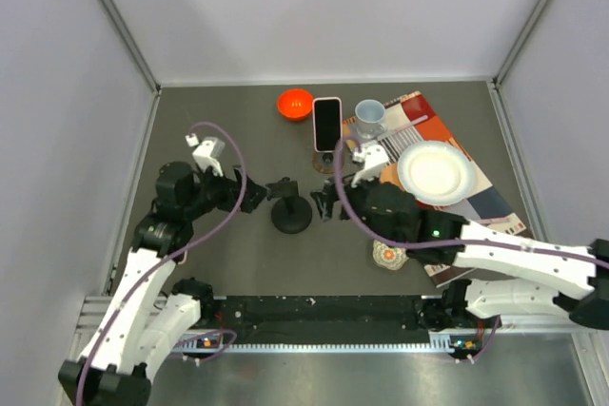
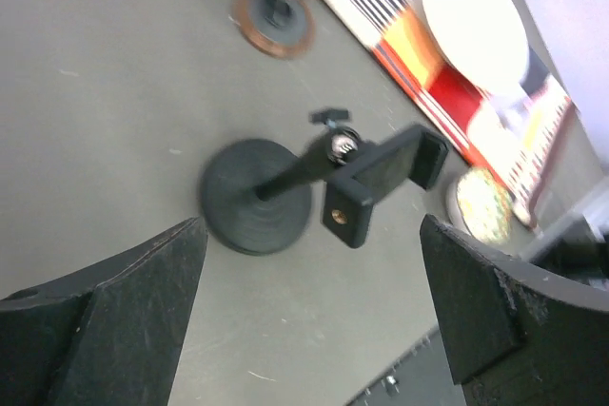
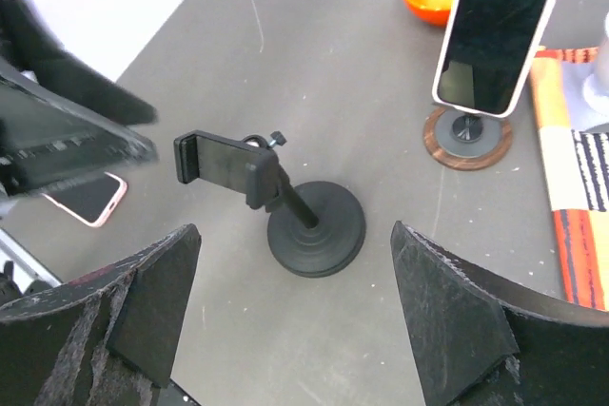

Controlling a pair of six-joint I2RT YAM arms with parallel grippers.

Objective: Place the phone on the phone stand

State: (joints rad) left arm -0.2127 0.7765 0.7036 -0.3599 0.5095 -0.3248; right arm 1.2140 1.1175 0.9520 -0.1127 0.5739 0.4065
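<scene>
The black phone stand (image 1: pixel 290 208) stands mid-table, with a round base (image 3: pixel 316 228) and an empty clamp (image 3: pixel 224 164) on a tilted stem. It also shows in the left wrist view (image 2: pixel 257 197). My left gripper (image 1: pixel 249 195) is open and empty just left of the stand. My right gripper (image 1: pixel 328 202) is open and empty just right of it. A pink-cased phone (image 3: pixel 88 199) lies flat on the table beneath the left arm; it is hidden in the top view. Another pink-cased phone (image 1: pixel 326 124) stands upright on a wooden-based holder (image 3: pixel 467 135).
An orange bowl (image 1: pixel 295 104) and a cup (image 1: pixel 369 116) sit at the back. A white plate (image 1: pixel 435 171) lies on a patterned placemat (image 1: pixel 485 199) at the right. A round coaster (image 1: pixel 388 256) lies under the right arm.
</scene>
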